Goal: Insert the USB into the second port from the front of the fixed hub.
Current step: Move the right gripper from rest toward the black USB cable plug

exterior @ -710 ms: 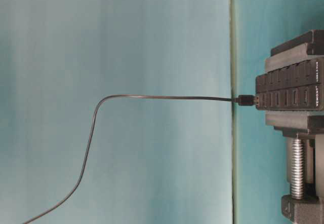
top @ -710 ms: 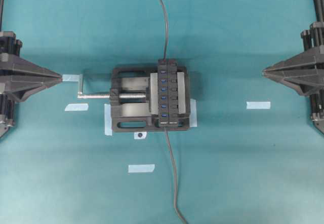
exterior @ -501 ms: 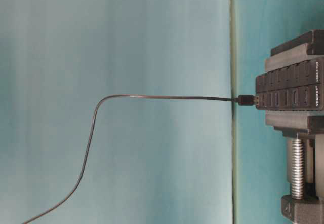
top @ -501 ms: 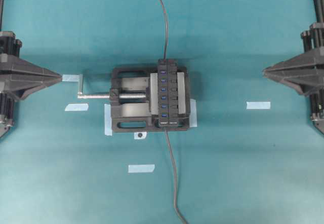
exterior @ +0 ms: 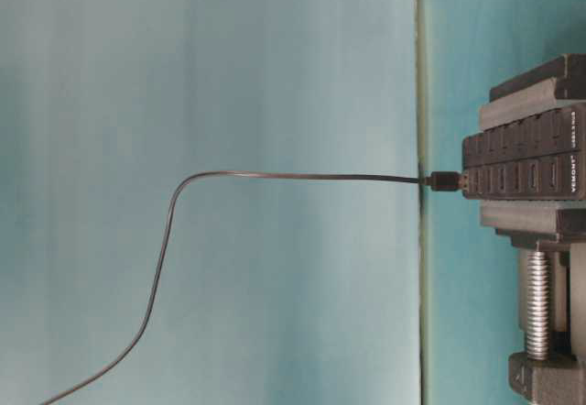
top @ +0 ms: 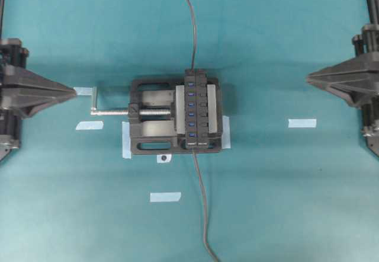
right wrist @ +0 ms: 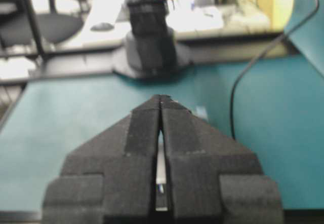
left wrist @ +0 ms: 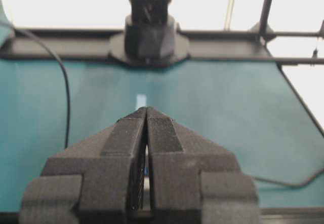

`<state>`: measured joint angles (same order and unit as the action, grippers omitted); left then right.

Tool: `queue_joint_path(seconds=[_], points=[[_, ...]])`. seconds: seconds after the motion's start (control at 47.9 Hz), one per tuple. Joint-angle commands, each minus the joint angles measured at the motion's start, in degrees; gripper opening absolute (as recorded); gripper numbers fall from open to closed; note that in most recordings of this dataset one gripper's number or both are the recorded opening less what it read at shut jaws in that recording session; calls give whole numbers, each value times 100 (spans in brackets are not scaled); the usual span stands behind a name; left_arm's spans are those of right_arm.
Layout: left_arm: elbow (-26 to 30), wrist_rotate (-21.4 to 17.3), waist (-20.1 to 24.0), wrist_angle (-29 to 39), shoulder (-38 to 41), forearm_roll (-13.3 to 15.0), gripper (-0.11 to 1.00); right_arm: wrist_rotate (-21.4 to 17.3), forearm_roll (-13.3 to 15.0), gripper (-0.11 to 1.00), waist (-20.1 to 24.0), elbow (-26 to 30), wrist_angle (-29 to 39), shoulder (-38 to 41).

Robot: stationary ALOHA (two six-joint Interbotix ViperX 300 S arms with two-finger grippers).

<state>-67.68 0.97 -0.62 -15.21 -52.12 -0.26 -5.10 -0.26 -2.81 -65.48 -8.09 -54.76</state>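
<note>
The fixed hub (top: 198, 108) is a black bar with a row of blue ports, clamped in a black vise (top: 151, 140) at mid-table. No plug covers any blue port I can see. A small black plug (exterior: 446, 181) on a thin dark cable (top: 193, 31) meets the hub's far end. Another thin dark cable (top: 201, 203) runs from the front edge to the hub's near end, its tip lost against the black. I cannot tell which one is the USB. My left gripper (top: 74, 90) and right gripper (top: 308, 83) are shut on nothing, far to either side.
The vise's silver screw and crank (top: 109, 111) stick out toward the left gripper. Several pale tape strips lie on the teal table, one (top: 165, 197) in front of the vise and one (top: 302, 122) at the right. The rear cable (left wrist: 67, 107) rises behind the hub.
Both arms have shifted slightly: the left gripper tip has crept right and the right one has drifted toward the back. Hub, vise and both cables have not moved.
</note>
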Motion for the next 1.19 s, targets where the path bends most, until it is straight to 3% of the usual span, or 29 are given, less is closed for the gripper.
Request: queue_joint_path(seconds=[0.0, 0.23, 0.647, 0.793, 1.169], points=[[211, 9, -35, 53, 158, -9, 0, -53, -9, 1, -44, 299, 448, 141], [220, 141, -26, 123, 360, -9, 0, -158, -35, 1, -220, 694, 1468, 510], [343, 176, -26, 1116, 703, 0, 0, -149, 18, 1, -571, 1239, 2048, 1538], [369, 176, -35, 1160, 773, -9, 0, -123, 123, 1, -659, 1485, 2417, 1819], [404, 246, -26, 1230, 940, -9, 0, -97, 308, 1, -896, 1837, 2584, 2496]])
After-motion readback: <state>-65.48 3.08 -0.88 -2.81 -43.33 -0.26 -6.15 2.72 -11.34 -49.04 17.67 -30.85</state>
